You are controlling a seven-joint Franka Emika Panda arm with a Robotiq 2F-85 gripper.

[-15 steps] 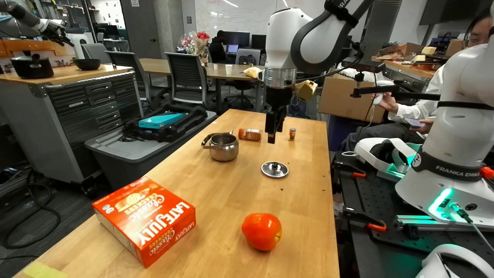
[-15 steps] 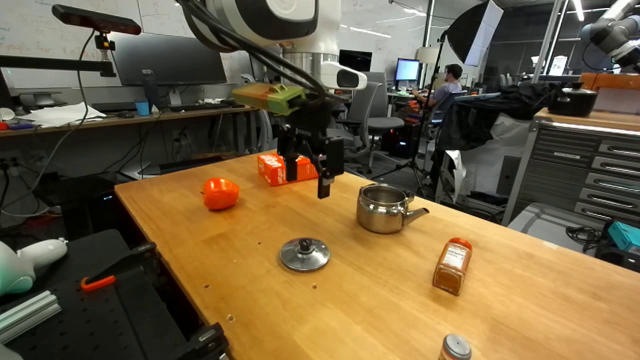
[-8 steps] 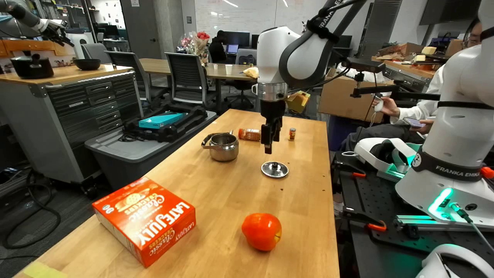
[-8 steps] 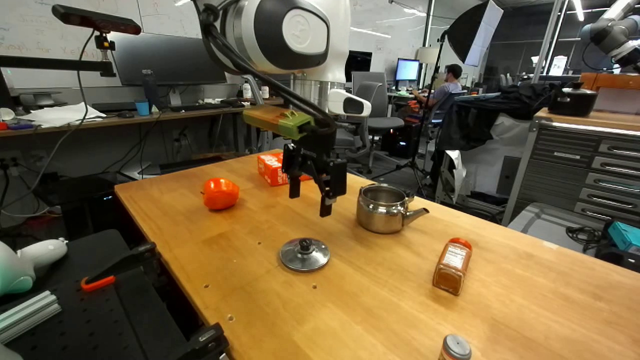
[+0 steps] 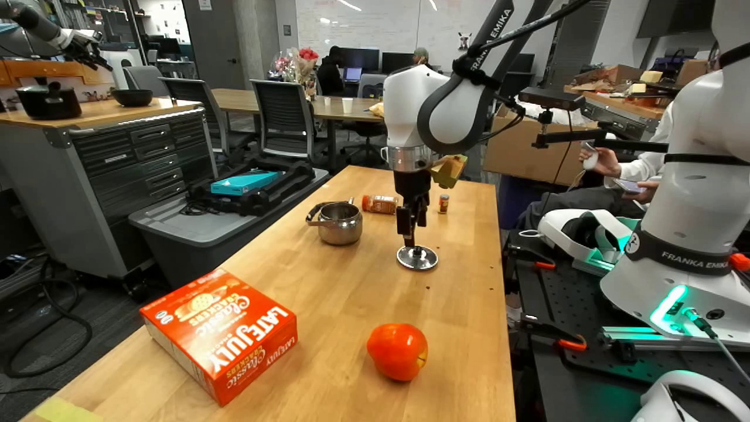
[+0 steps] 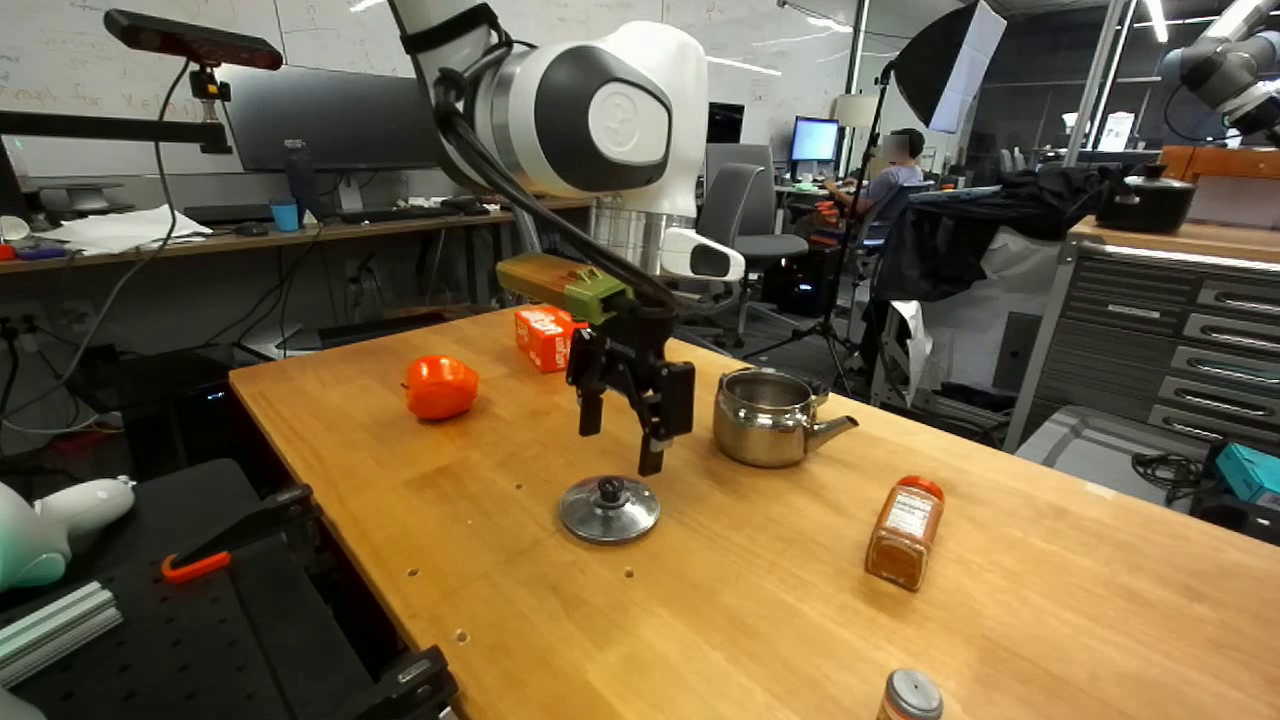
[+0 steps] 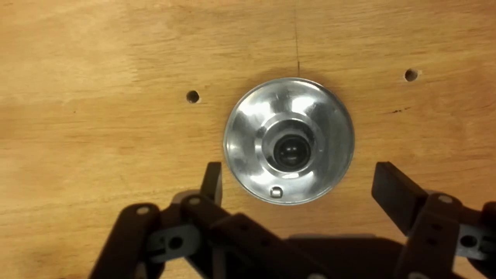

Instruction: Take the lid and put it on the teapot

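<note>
In an exterior view, on a light-brown wooden table [image 6: 740, 610], a glossy, rounded orange-red object [image 6: 441, 388] comes first from the left, then an orange-red cardboard cracker box [image 6: 545, 340]. Next, a round grey metal lid [image 6: 612, 520] lies flat on the table, its dark knob [image 6: 610, 488] upward. Near it hangs a black two-fingered gripper [image 6: 620, 450], jaws spread wide; in the wrist view the lid shows between them, apart from both. Further right stands a squat, shiny silver metal teapot [image 6: 765, 430], its top open. Last come a clear, red-capped bottle [image 6: 905, 540], lying on its side, and a small grey-capped jar [image 6: 912, 693].
</note>
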